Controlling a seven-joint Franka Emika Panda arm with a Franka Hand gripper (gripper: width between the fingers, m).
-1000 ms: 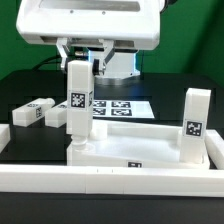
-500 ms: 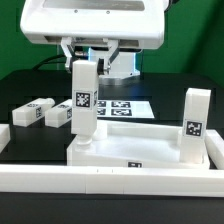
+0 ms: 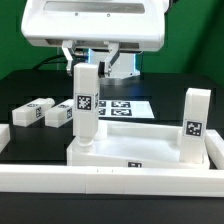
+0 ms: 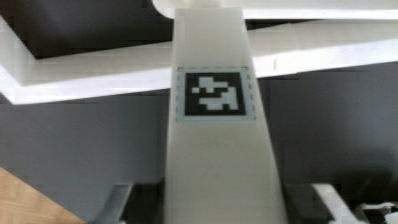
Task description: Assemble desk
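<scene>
One leg is gripped by the gripper. The jaws are closed on its upper end, one on either side. The tagged face is thus left uncovered, and the lower end is free for seating. In the wrist view the leg fills the frame centre, tag legible, with the jaws flanking it.

Pos. of held leg: upright, approx. vertical, centre-left of the exterior frame. Its foot is set at the front corner of the desk top on the exterior view's left. Whether the foot is fully seated or only resting on the corner cannot be told. A vertical hold is judged necessary so that foot and corner mount line up.

Pos. of desk top: lower centre to lower right of the exterior frame, flat, rim up. A second leg stands upright at its corner on the exterior view's right and is judged already fitted.

Remaining parts: an outer loose leg and an inner loose leg lie flat, side by side, at mid-left, well apart from the desk top and within reach for later steps.

Fixtures: the marker board lies flat behind the desk top, frame centre. The border rail runs along the lower frame, just in front of the desk top. It is judged to act as a stop vs. sliding. All items rest on the black table.
</scene>
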